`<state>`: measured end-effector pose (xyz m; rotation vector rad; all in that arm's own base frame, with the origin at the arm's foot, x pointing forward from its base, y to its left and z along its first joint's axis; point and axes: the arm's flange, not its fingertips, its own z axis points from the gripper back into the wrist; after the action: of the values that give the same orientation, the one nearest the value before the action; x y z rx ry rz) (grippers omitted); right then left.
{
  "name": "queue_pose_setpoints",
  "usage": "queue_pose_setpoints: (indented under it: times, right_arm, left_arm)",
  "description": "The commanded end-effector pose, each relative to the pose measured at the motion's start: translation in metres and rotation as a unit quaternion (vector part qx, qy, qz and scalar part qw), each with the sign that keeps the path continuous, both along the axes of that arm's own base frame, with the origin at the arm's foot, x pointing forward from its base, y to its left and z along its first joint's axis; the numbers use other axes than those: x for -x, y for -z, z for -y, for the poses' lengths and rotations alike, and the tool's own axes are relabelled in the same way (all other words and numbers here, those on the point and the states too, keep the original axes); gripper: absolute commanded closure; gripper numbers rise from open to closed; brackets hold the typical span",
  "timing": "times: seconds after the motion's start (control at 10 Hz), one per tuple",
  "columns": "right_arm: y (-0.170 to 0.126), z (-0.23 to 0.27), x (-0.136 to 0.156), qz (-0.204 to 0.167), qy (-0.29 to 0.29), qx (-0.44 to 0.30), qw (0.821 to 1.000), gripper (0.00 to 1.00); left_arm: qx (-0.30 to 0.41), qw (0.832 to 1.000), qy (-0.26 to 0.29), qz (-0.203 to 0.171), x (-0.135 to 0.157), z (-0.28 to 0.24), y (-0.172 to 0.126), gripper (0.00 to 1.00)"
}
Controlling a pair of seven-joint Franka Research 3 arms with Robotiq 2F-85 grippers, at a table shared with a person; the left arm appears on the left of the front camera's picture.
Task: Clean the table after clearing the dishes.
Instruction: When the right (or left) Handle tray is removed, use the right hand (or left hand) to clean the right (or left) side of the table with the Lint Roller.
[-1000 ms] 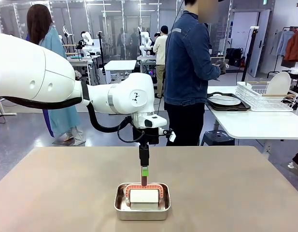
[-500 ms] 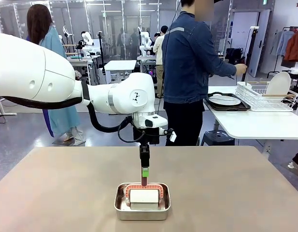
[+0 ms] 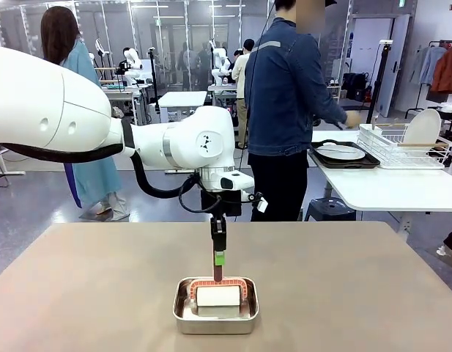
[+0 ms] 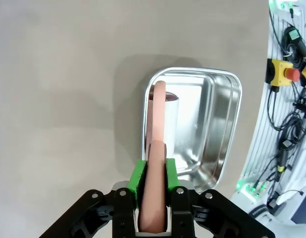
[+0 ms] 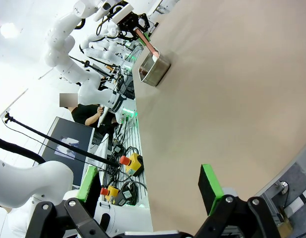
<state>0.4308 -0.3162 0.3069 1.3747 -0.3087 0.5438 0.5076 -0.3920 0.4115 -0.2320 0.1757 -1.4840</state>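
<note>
My left gripper [image 3: 219,258] [image 4: 153,173] hangs over the middle of the beige table [image 3: 357,293], shut on the straight salmon handle [image 4: 157,144] of a white cleaning roller [image 3: 217,296]. The roller is inside a small steel pan [image 3: 215,317] [image 4: 217,124]. One white plate [image 3: 341,152] lies on a dark tray [image 3: 365,163] on the white side table, where a person [image 3: 288,103] reaches. My right gripper [image 5: 149,191] is open above the tabletop's edge, with nothing between its green pads. Far off in the right wrist view are the pan [image 5: 153,69] and the left gripper [image 5: 138,25].
A wire rack [image 3: 401,147] with an upright white plate [image 3: 423,126] stands on the white side table [image 3: 387,187] at the back right. Cables and emergency-stop boxes [image 5: 130,163] line the robot's side of the table. Other people stand farther back.
The person's hand has moved from the far rack down toward the tray on the side table. My left gripper and the roller in the pan have barely moved.
</note>
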Motion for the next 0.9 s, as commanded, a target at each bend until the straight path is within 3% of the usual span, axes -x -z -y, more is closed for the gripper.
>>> queue_pose_setpoints:
  times: [0.0,0.1,0.2,0.4,0.5,0.6,0.7,0.8]
  right_arm:
    - [-0.002,-0.006,0.007,0.000,0.001,0.006,1.000,0.00]
    - [-0.002,-0.006,0.007,0.000,0.001,0.006,1.000,0.00]
    - [-0.002,-0.006,0.007,0.000,0.001,0.006,1.000,0.00]
    - [-0.002,-0.006,0.007,0.000,0.001,0.006,1.000,0.00]
    - [-0.002,-0.006,0.007,0.000,0.001,0.006,1.000,0.00]
    - [-0.002,-0.006,0.007,0.000,0.001,0.006,1.000,0.00]
    - [-0.002,-0.006,0.007,0.000,0.001,0.006,1.000,0.00]
    - [-0.002,-0.006,0.007,0.000,0.001,0.006,1.000,0.00]
  left_arm:
    - [0.014,0.999,-0.031,-0.003,0.011,-0.018,-0.036,1.00]
    - [0.022,0.998,-0.061,-0.002,0.024,-0.024,-0.057,1.00]
    - [0.044,0.990,-0.130,-0.012,0.043,-0.043,-0.091,1.00]
    - [0.126,0.956,-0.263,0.002,0.058,-0.106,-0.129,1.00]
    - [0.151,0.923,-0.354,0.003,0.055,-0.142,-0.124,1.00]
    - [0.186,0.877,-0.444,0.000,0.053,-0.174,-0.109,1.00]
    - [0.203,0.843,-0.498,-0.018,0.051,-0.201,-0.091,1.00]
    - [0.206,0.823,-0.528,-0.029,0.052,-0.221,-0.077,1.00]
